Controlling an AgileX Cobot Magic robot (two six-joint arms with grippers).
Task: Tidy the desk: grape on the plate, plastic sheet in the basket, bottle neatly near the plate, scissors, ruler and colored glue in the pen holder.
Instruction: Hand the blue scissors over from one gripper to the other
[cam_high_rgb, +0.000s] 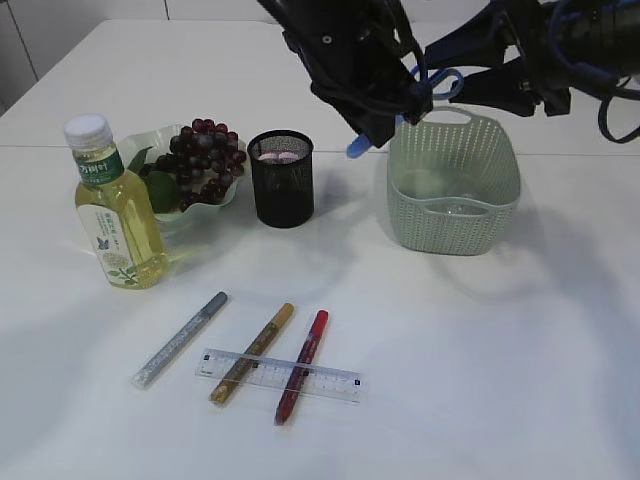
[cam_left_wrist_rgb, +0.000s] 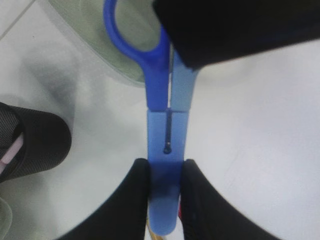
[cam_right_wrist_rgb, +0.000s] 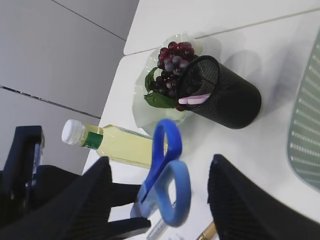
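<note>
My left gripper (cam_left_wrist_rgb: 163, 167) is shut on the blue scissors (cam_left_wrist_rgb: 167, 125) at the sheathed blade end, holding them in the air between the black mesh pen holder (cam_high_rgb: 281, 178) and the green basket (cam_high_rgb: 455, 190). My right gripper (cam_right_wrist_rgb: 161, 167) is open, its fingers apart on either side of the scissors' handle loops (cam_right_wrist_rgb: 170, 170). Grapes (cam_high_rgb: 205, 160) lie on the clear plate (cam_high_rgb: 150, 140), with the bottle (cam_high_rgb: 115, 210) beside it. The ruler (cam_high_rgb: 280, 375) lies over the gold (cam_high_rgb: 252, 352) and red (cam_high_rgb: 302, 365) glue pens, and a silver one (cam_high_rgb: 180, 340) lies to their left. Something clear lies in the basket bottom (cam_high_rgb: 440, 190).
Pink items stand inside the pen holder (cam_right_wrist_rgb: 195, 100). Both arms crowd the space above the basket's left rim (cam_high_rgb: 400, 130). The glue pens and ruler lie near the table's front edge. A table seam runs behind the plate.
</note>
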